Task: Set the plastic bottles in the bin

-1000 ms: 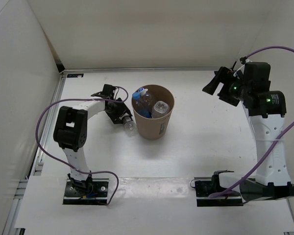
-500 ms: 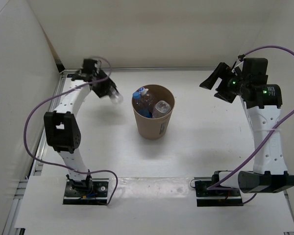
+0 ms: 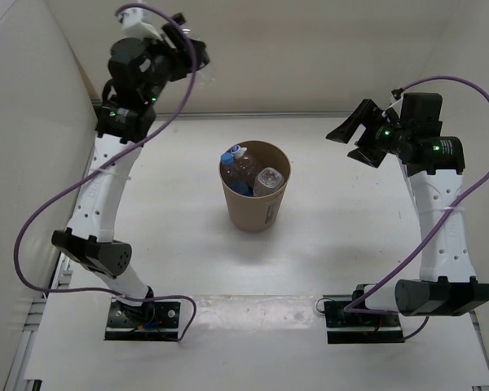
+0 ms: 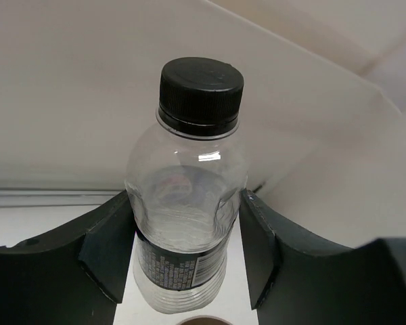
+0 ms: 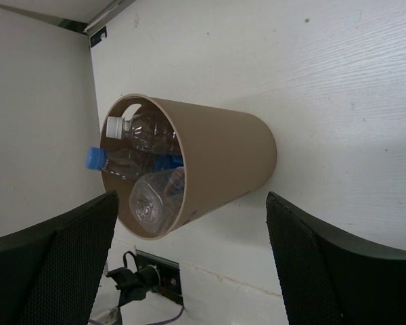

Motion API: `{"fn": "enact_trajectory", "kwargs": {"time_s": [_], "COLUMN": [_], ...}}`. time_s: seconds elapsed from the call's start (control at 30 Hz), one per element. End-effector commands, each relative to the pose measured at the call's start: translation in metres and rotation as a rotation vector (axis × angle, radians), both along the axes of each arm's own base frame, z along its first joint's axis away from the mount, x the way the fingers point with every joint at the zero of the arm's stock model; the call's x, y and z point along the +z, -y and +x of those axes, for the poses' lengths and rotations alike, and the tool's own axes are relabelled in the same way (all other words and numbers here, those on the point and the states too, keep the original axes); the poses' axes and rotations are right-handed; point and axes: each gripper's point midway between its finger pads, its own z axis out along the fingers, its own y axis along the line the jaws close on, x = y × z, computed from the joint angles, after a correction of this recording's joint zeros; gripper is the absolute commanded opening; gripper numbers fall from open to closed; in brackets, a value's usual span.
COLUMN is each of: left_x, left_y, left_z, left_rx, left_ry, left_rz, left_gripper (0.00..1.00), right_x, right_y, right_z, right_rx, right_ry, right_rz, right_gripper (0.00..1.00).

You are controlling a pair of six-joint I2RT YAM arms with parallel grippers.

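The left hand (image 4: 183,257) is up high by the back wall, pinching the black-capped bottle (image 4: 187,189) upright between its fingers; the right hand (image 3: 352,145) hangs spread wide above the bench (image 3: 350,236) — well apart from the tan bin (image 3: 257,216); three other bottles (image 3: 266,179) lie inside it.

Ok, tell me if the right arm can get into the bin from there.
Probably yes: the right gripper hangs open and empty, the bin is open-topped, nothing lies between them, and the left gripper is far off.
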Motion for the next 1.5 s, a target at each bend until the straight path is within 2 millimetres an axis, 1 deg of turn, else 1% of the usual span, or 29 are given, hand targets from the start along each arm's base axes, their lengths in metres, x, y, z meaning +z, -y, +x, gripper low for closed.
{"fn": "enact_trajectory", "kwargs": {"time_s": [0.0, 0.03, 0.1, 0.13, 0.17, 0.2, 0.23, 0.33, 0.37, 0.5, 0.63, 0.73, 0.77, 0.83, 0.93, 0.97, 1.0, 1.07, 1.1, 1.17, 1.2, 1.23, 1.27, 1.3, 1.33, 1.37, 1.4, 1.43, 1.47], "left_x": [-0.014, -0.018, -0.031, -0.044, -0.05, -0.063, -0.068, -0.1, -0.103, -0.135, -0.16, -0.173, -0.176, -0.178, -0.167, -0.161, -0.143, -0.124, -0.097, -0.075, -0.053, -0.045, -0.039, -0.035, -0.041, -0.066, -0.068, -0.09, -0.12], "left_y": [0.061, 0.093, 0.114, 0.138, 0.144, 0.149, 0.163, 0.177, 0.179, 0.189, 0.199, 0.198, 0.197, 0.197, 0.193, 0.189, 0.184, 0.168, 0.156, 0.128, 0.107, 0.079, 0.061, 0.026, -0.009, -0.025, -0.07, -0.081, -0.095], "left_z": [0.0, -0.013, -0.022, -0.035, -0.038, -0.04, -0.049, -0.062, -0.065, -0.073, -0.081, -0.079, -0.079, -0.08, -0.08, -0.078, -0.076, -0.071, -0.068, -0.062, -0.057, -0.05, -0.051, -0.05, -0.042, -0.038, -0.046, -0.047, -0.051], "left_rx": [-0.141, -0.217, -0.263, -0.317, -0.329, -0.34, -0.37, -0.4, -0.407, -0.432, -0.469, -0.466, -0.464, -0.464, -0.446, -0.438, -0.411, -0.36, -0.315, -0.23, -0.135, -0.06, -0.005, 0.143, 0.24, 0.277, 0.372, 0.385, 0.401], "left_ry": [0.053, 0.07, 0.065, 0.049, 0.035, 0.01, 0.008, -0.047, -0.062, -0.129, -0.164, -0.188, -0.192, -0.197, -0.165, -0.141, -0.104, -0.043, 0.004, 0.044, 0.069, 0.068, 0.066, 0.038, -0.007, -0.065, -0.117, -0.173, -0.256], "left_rz": [0.111, 0.143, 0.179, 0.194, 0.192, 0.197, 0.202, 0.222, 0.209, 0.215, 0.231, 0.255, 0.261, 0.265, 0.279, 0.301, 0.303, 0.369, 0.365, 0.414, 0.405, 0.421, 0.418, 0.414, 0.411, 0.44, 0.421, 0.427, 0.441], "left_gripper": [0.51, 0.51, 0.52, 0.52, 0.52, 0.54, 0.54, 0.55, 0.56, 0.57, 0.6, 0.64, 0.72, 0.79, 1.0, 1.0, 1.0, 1.0, 1.0, 1.0, 1.0, 1.0, 1.0, 1.0, 1.0, 1.0, 1.0, 1.0, 1.0], "right_x": [0.007, 0.007, 0.007, 0.007, 0.005, 0.005, 0.005, 0.004, 0.003, 0.003, 0.003, 0.004, 0.004, 0.005, 0.005, 0.005, 0.006, 0.005, 0.005, 0.003, 0.003, 0.001, 0.002, 0.002, 0.0, 0.001, -0.001, -0.002, -0.004], "right_y": [-0.008, -0.007, -0.007, -0.004, -0.004, -0.003, -0.001, 0.001, 0.0, 0.002, 0.001, -0.001, -0.002, -0.002, -0.001, 0.0, 0.001, 0.001, 0.002, 0.002, 0.003, 0.003, 0.002, 0.002, 0.005, 0.004, 0.005, 0.006, 0.008], "right_z": [0.003, 0.003, 0.0, 0.0, -0.002, -0.003, -0.004, -0.006, -0.007, -0.005, -0.004, -0.004, -0.005, -0.005, -0.006, -0.006, -0.006, -0.007, -0.008, -0.008, -0.007, -0.008, -0.008, -0.007, -0.006, -0.007, -0.005, -0.005, -0.004], "right_rx": [0.026, 0.024, 0.027, 0.017, 0.015, 0.014, 0.009, 0.002, 0.002, -0.002, 0.004, 0.012, 0.017, 0.016, 0.015, 0.011, 0.009, 0.006, 0.002, -0.005, -0.01, -0.01, -0.011, -0.012, -0.026, -0.026, -0.032, -0.041, -0.053], "right_ry": [0.025, 0.023, 0.023, 0.026, 0.019, 0.021, 0.02, 0.024, 0.02, 0.025, 0.028, 0.03, 0.032, 0.036, 0.038, 0.039, 0.041, 0.04, 0.04, 0.036, 0.034, 0.029, 0.03, 0.027, 0.025, 0.023, 0.018, 0.017, 0.005], "right_rz": [0.043, 0.044, 0.039, 0.035, 0.035, 0.034, 0.036, 0.027, 0.023, 0.016, 0.011, 0.003, 0.003, -0.008, -0.013, -0.013, -0.014, -0.018, -0.021, -0.026, -0.027, -0.03, -0.03, -0.031, -0.045, -0.049, -0.057, -0.067, -0.072], "right_gripper": [0.9, 0.9, 0.9, 0.9, 0.9, 0.9, 0.9, 0.9, 0.9, 0.9, 0.9, 0.9, 0.9, 0.9, 0.9, 0.9, 0.9, 0.9, 0.9, 0.9, 0.9, 0.9, 0.9, 0.9, 0.9, 0.9, 0.9, 0.9, 0.9]}}
